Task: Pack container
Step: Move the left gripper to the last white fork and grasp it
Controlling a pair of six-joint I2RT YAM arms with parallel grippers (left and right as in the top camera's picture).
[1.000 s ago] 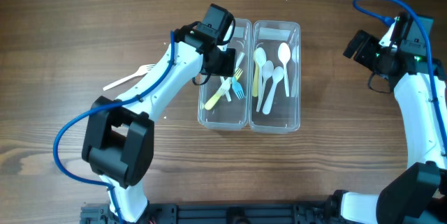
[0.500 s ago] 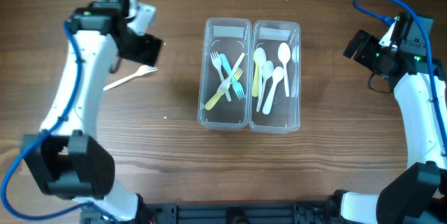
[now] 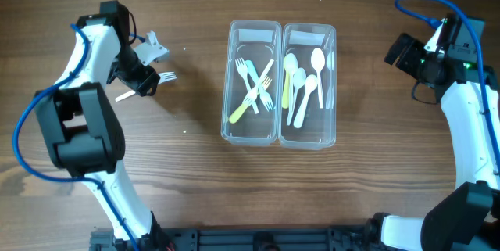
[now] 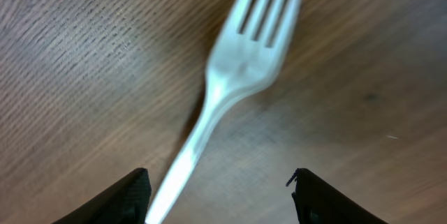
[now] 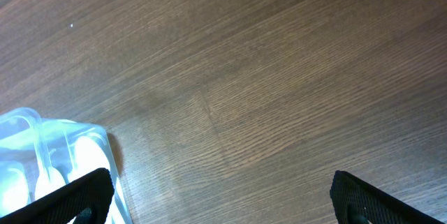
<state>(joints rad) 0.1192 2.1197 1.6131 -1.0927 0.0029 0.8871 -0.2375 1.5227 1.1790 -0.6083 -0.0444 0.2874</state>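
Observation:
The clear twin-tub container (image 3: 280,136) stands mid-table. Its left tub holds several forks (image 3: 254,87), blue, white and yellow. Its right tub holds several white and pale yellow spoons (image 3: 303,83). A white plastic fork (image 3: 166,77) lies on the table at the left, also in the left wrist view (image 4: 237,77). My left gripper (image 3: 144,84) is open, low over the fork, with the handle between its fingers (image 4: 220,196). My right gripper (image 3: 397,50) is open and empty, right of the container; a container corner (image 5: 49,154) shows in its view.
The wooden table (image 3: 195,181) carries nothing else. A blue cable (image 3: 426,5) loops above the right arm.
My left arm swung from over the container's left tub out to the left and came down over the white fork. The right arm has not moved.

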